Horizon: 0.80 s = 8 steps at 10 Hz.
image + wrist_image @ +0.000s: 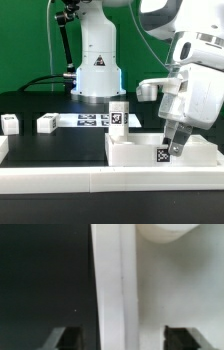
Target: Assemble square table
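Long white border rail (60, 175) along frame bottom; behind, lower right, end effector (172, 147) parted astride rim of white square plastic tabletop (130, 150).

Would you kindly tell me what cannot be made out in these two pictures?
- Exterior view: the far fingertip of the pincer is hidden behind the front wall of the tabletop.
- Exterior view: the tag on the upright leg is too small to read.
- Wrist view: the white shape is blurred and cut off by the edge.
- Wrist view: most of the tabletop lies outside the frame.
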Each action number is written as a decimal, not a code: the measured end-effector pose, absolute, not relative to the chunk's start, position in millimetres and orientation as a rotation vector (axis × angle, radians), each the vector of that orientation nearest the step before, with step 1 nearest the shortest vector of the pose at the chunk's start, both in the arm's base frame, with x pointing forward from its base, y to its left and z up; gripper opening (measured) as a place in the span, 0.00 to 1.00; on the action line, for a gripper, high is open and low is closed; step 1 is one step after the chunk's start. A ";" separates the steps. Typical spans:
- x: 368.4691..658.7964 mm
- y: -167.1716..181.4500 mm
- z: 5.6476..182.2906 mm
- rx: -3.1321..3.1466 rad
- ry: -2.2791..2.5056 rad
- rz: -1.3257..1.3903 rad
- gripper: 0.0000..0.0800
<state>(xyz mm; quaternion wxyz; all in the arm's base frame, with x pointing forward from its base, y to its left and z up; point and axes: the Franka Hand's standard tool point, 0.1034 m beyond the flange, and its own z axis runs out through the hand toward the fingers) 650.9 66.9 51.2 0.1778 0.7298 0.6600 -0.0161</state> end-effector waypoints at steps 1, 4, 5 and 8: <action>650.9 66.3 51.1 2.066 1.866 -0.046 0.71; 650.1 65.1 50.5 2.075 1.857 -0.047 0.81; 645.5 64.9 46.9 2.095 1.841 -0.058 0.81; 631.6 65.8 36.0 2.112 1.837 -0.067 0.81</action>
